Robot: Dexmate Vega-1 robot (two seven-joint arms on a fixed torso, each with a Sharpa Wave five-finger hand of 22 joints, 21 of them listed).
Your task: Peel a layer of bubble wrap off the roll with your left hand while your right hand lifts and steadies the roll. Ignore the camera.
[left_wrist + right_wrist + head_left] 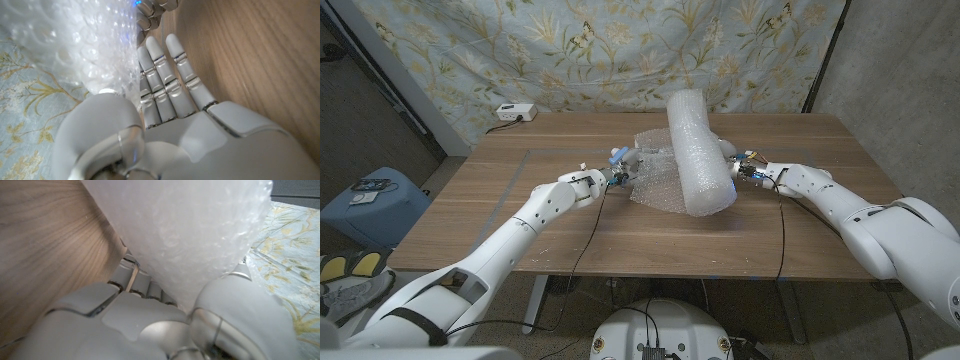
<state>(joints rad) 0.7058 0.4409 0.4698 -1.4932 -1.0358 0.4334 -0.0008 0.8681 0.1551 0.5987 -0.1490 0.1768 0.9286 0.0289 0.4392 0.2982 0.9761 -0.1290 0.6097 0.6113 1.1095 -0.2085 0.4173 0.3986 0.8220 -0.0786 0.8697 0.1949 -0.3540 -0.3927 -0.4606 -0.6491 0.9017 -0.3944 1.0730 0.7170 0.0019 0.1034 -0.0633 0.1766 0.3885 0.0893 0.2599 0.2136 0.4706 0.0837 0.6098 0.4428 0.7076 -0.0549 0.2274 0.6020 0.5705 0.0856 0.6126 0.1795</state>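
Observation:
A thick roll of bubble wrap is tilted above the middle of the wooden table, its far end higher than its near end. My right hand grips it from the right side, and the right wrist view shows the roll wedged between thumb and fingers of that hand. A loose layer hangs off the roll's left side. My left hand holds this layer's edge. In the left wrist view the sheet lies pinched between the thumb and the straight fingers.
A small white box sits at the table's far left corner. A floral curtain hangs behind the table. A blue bin stands on the floor to the left. Bare wood lies on both sides of the roll.

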